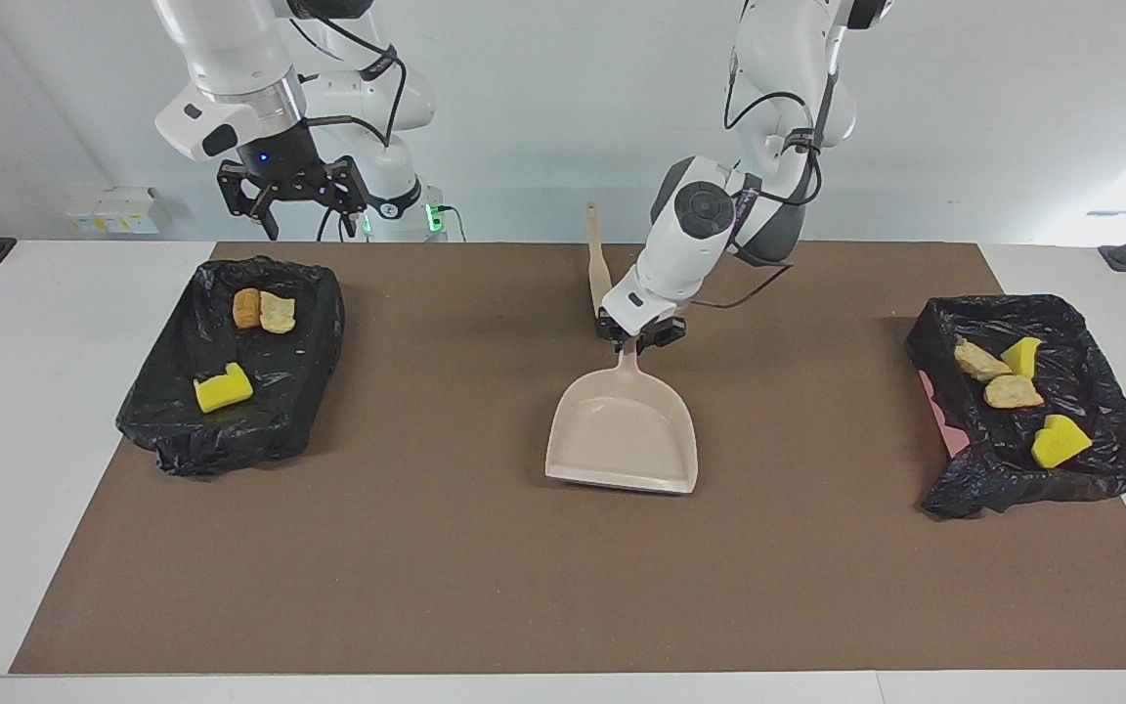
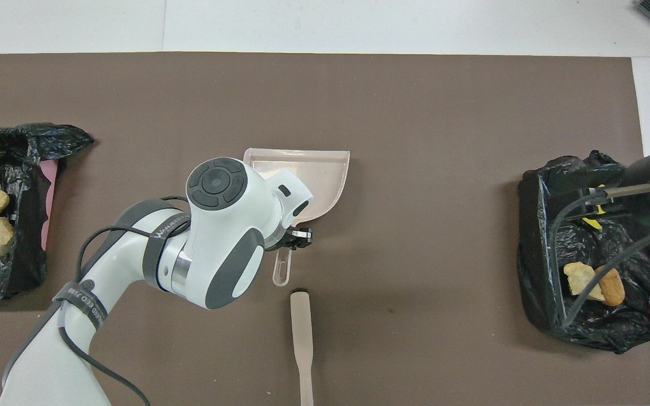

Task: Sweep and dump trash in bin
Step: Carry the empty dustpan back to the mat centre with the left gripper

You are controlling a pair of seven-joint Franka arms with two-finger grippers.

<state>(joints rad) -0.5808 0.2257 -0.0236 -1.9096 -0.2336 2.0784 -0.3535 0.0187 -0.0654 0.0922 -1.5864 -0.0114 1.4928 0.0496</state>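
Seven scraps of trash (image 1: 1010,392) already lie in two black-lined bins: four in the bin (image 1: 1110,332) at the left arm's end of the counter (image 1: 426,567), three in the bin (image 1: 319,293) at the right arm's end. None shows on the brown mat.

Between the bins is the beige dustpan (image 1: 624,435), mouth pointing away from the robots. The left pincer (image 1: 639,335) sits low at its handle; whether it grips or has let go, I cannot tell. If releasing, lift straight up so the pan stays flat. The brush (image 2: 302,332) lies just nearer the robots.

The right pincer (image 1: 294,196) waits high over its bin, fingers spread, holding nothing.

Lettering on the left arm's band is too small to read reliably.
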